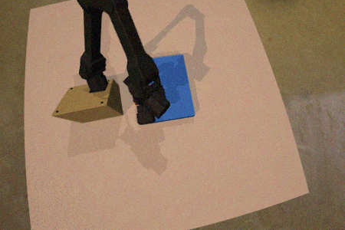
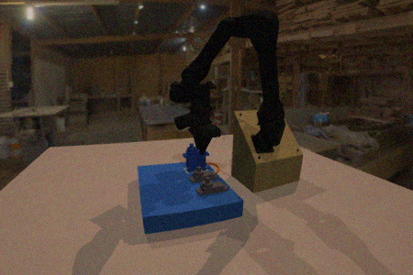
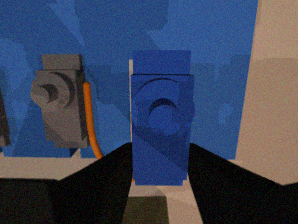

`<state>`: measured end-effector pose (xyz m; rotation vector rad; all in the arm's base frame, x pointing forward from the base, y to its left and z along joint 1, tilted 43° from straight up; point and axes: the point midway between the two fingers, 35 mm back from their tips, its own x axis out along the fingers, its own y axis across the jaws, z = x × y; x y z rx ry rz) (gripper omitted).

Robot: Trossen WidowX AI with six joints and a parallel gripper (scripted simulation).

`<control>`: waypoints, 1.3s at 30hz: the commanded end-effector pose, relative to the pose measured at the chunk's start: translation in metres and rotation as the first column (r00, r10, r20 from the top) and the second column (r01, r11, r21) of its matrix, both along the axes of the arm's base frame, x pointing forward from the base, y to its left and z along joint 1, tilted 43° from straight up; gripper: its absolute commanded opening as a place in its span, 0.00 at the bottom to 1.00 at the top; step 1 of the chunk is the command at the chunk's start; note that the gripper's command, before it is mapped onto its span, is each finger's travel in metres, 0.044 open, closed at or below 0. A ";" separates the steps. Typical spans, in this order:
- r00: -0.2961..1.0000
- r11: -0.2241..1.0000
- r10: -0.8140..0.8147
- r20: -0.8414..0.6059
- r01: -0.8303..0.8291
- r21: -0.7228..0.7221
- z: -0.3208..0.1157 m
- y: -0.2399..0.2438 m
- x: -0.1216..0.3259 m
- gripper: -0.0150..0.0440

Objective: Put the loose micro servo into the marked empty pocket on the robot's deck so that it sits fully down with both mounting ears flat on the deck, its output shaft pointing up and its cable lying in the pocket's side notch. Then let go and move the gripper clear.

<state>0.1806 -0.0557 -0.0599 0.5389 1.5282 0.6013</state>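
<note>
The loose micro servo (image 2: 195,160) (image 3: 162,117) is blue and upright, its output shaft up. My gripper (image 2: 201,149) (image 3: 159,150) is shut on it. In the exterior view, its ears are clearly above the blue deck (image 1: 187,101) (image 2: 167,221) (image 3: 215,30), and its body bottom is over or at the marked pocket's white outline (image 2: 188,171) (image 3: 131,67). Part of the outline shows along the servo's left side in the wrist view; the servo hides the opening. The orange cable (image 2: 216,167) (image 3: 90,120) curves out beside the servo, toward the grey servos. In the top view the arm hides the servo.
Two grey servos (image 2: 212,188) (image 3: 62,102) sit in the deck beside the pocket; the nearer one stands close to the cable. A tan wedge-shaped block (image 1: 80,101) (image 2: 277,171) under the arm's base stands beside the deck. The deck lies on a pale pink table top (image 1: 230,162) (image 2: 60,185).
</note>
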 end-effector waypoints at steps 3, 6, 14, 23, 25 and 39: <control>1.000 1.000 -0.005 0.001 0.005 0.003 -0.002 0.002 0.000 0.25; 1.000 1.000 -0.005 0.001 0.005 0.003 -0.004 0.004 0.000 0.25; 1.000 1.000 -0.005 0.001 0.005 0.003 -0.009 0.009 0.000 0.25; 1.000 1.000 -0.005 0.001 0.005 0.004 -0.015 0.015 -0.001 0.25; 1.000 1.000 -0.005 0.001 0.005 0.004 -0.017 0.016 -0.001 0.25; 1.000 1.000 -0.005 0.001 0.005 0.004 -0.027 0.026 -0.001 0.25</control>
